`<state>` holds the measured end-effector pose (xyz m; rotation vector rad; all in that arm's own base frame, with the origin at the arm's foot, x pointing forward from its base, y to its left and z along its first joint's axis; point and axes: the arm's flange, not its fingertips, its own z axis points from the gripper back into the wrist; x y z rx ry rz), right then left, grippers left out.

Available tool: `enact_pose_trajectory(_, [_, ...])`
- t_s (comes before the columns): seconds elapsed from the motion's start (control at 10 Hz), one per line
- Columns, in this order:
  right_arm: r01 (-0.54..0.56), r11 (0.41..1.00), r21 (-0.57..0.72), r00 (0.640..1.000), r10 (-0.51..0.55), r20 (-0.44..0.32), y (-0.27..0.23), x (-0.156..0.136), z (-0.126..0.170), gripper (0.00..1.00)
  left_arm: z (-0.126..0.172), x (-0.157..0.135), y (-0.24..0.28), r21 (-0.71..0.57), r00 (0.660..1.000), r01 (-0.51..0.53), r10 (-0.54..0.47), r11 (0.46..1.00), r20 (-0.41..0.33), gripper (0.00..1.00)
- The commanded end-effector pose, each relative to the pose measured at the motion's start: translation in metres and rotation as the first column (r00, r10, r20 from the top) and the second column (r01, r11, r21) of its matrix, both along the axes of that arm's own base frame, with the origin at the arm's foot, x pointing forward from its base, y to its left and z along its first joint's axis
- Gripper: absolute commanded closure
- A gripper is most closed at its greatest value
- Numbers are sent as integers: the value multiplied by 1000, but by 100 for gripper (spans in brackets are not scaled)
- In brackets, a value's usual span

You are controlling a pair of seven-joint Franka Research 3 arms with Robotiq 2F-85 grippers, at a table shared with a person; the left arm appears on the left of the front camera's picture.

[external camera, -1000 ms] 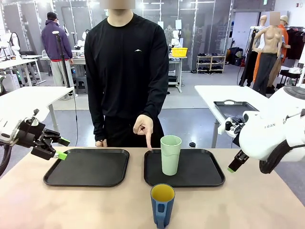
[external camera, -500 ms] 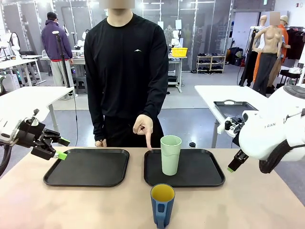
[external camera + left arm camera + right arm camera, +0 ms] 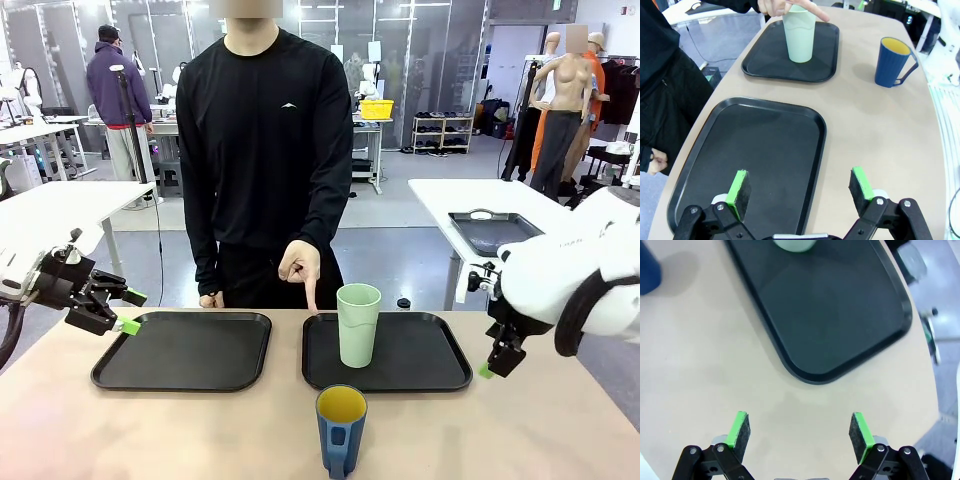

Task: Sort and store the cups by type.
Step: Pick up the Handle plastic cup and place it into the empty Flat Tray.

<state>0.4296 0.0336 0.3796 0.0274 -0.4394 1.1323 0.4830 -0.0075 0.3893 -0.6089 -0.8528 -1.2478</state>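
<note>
Front view: 2 black trays lie side by side on the tan table [image 3: 150, 430]. The left tray [image 3: 185, 350] carries nothing; the right tray [image 3: 420, 352] bears the pale green tumbler [image 3: 358, 325], standing upright left of its middle. The blue mug [image 3: 341, 428], yellow inside, stands upright on the bare table in front of the right tray, its handle toward the camera. The person's hand [image 3: 300, 270] points 1 finger down at the right tray's far left corner, just beside the tumbler. The left gripper [image 3: 128, 312] hovers over the left tray's far left edge, jaws spread wide and holding nothing. The right gripper [image 3: 800, 432] hangs above bare table beside the right tray's near right corner, jaws likewise wide apart and unloaded.
</note>
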Motion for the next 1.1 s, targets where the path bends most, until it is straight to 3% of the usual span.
enact_pose_trajectory(0.0, [-115, 992, 60, 993, 113, 26, -23, -59, -34, 0, -1, 0, -1, -24, 1000, 9, -9, 1000, 14, 0])
enact_pose_trajectory(0.6, [-359, 899, 249, 928, 316, 198, -6, -83, -75, 0, -1, 0, -1, -24, 1000, 9, -9, 1000, 14, 0])
enact_pose_trajectory(0.8, [-453, 840, 300, 885, 382, 265, 2, -84, -83, 0, -1, 0, -1, -24, 1000, 9, -9, 1000, 14, 0])
enact_pose_trajectory(0.9, [-508, 781, 363, 856, 414, 308, 2, -85, -84, 0, -1, 0, -1, -24, 1000, 9, -9, 1000, 14, 0])
enact_pose_trajectory(1.0, [-517, 771, 371, 854, 435, 286, 0, -85, -86, 0, -1, 0, -1, -24, 1000, 9, -9, 1000, 14, 0])
